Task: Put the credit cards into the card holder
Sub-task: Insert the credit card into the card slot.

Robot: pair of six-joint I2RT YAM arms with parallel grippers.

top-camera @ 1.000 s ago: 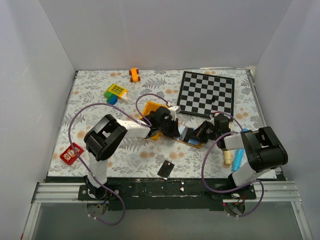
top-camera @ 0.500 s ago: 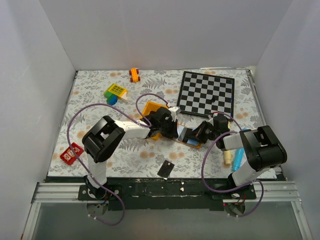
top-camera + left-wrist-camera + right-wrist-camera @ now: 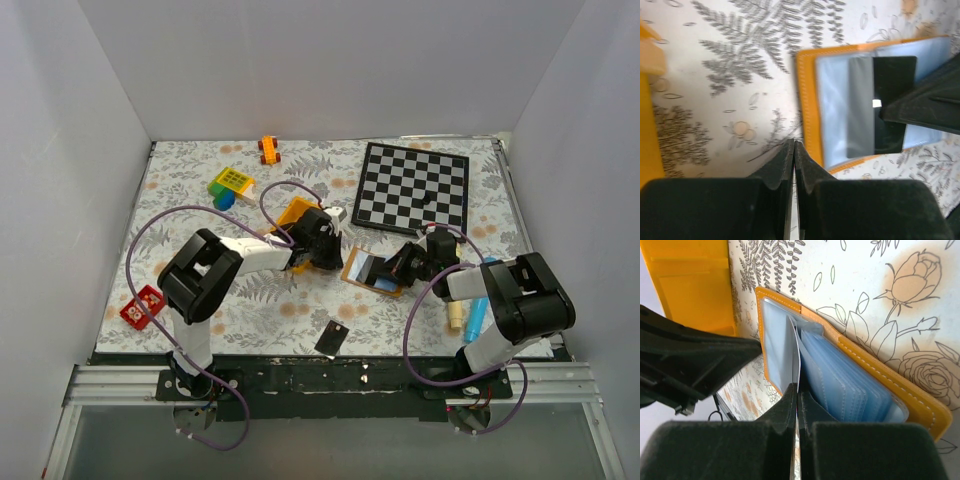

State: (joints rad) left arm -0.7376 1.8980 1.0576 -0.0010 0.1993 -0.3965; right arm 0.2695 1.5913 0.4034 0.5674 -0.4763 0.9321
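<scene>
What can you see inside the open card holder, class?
A black card sits partly under a clear sleeve in the card holder. More sleeves stack behind; whatever they hold is hidden.

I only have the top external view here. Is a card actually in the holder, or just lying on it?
Observer: The left wrist view shows a black card partly under a translucent pocket of the open card holder.
Operator: What's the right tool doing?
Observer: It is shut on one clear sleeve, apart from the other blue sleeves.
Operator: And the left tool?
Observer: Shut, empty, tips beside the holder's orange edge.
</scene>
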